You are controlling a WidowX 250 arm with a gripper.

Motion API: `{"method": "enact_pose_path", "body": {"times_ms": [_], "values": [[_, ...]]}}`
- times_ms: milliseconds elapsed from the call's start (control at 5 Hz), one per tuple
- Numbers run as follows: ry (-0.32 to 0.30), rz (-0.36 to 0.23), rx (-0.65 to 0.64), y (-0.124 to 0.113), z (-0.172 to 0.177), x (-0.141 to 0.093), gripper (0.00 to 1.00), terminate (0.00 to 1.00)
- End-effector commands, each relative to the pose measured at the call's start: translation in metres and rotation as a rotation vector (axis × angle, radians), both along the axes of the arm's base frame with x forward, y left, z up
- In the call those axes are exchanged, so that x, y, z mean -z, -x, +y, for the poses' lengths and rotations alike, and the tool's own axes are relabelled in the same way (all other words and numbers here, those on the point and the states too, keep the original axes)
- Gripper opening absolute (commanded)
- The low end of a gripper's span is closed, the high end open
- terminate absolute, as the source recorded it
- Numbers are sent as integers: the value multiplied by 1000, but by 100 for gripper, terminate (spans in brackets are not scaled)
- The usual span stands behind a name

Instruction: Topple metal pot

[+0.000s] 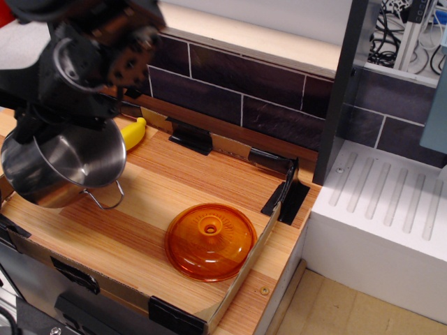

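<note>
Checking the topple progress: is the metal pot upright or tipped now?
Tipped. The metal pot leans, its mouth facing right and its shiny inside showing; one wire handle hangs below.
</note>
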State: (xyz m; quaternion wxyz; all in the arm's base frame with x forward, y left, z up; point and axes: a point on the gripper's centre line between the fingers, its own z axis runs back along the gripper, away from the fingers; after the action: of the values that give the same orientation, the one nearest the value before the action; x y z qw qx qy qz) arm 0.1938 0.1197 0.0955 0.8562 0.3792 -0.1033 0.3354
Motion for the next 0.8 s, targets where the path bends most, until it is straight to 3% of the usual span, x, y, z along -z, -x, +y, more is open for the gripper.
{"method": "enact_pose_path", "body": {"times_ms": [0, 200, 400, 600], "values": [[-128, 90, -17, 6, -7, 1, 0, 0], [-158, 142, -25, 8, -8, 6, 0, 0], [-178, 128, -41, 2, -10, 12, 0, 0], [-162, 151, -46, 0, -14, 17, 100, 0]]}}
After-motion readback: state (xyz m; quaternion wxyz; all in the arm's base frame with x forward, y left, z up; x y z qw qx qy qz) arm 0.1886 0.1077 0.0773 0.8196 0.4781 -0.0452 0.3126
